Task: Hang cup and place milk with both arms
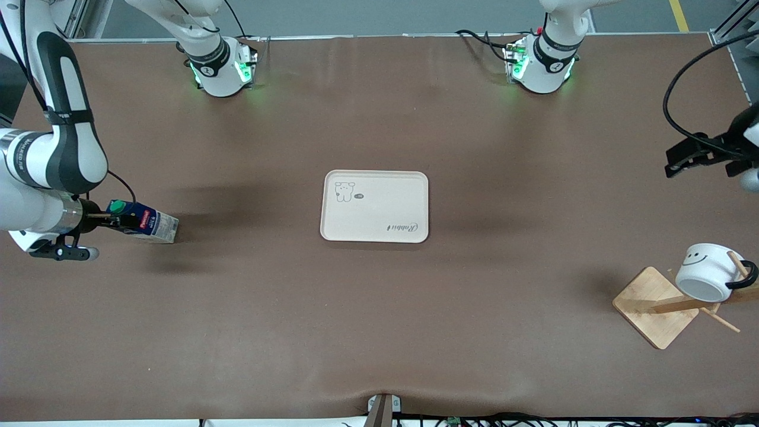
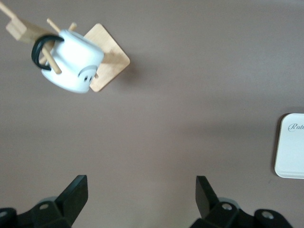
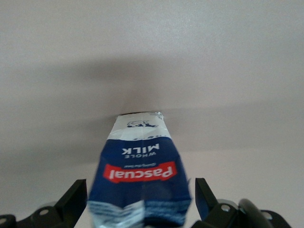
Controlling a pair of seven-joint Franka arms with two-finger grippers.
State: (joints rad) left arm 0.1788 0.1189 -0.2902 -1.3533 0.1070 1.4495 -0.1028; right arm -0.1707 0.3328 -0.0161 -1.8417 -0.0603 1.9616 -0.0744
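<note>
Counter (image 1: 379,308): matt brown covering, smooth, faintly creased. Tray (image 1: 375,234): cream plastic look, satin. Cup (image 1: 705,276): glossy white, ceramic look; handle black. Rack (image 1: 655,308): pale bare wood, grain visible. Milk (image 3: 140,166): printed carton, slight sheen. Fingers (image 2: 76,192): matt black.

The front camera looked down from high across the brown table (image 1: 379,332), facing both arm bases. The left wrist camera looked past its spread-fingered left gripper (image 2: 141,199) from well above, sharing the cup (image 2: 73,61), wooden rack (image 2: 107,64) and tray (image 2: 290,145) with it. The right wrist camera sat close to the milk (image 3: 140,175) between the right gripper (image 3: 141,202) fingers.
</note>
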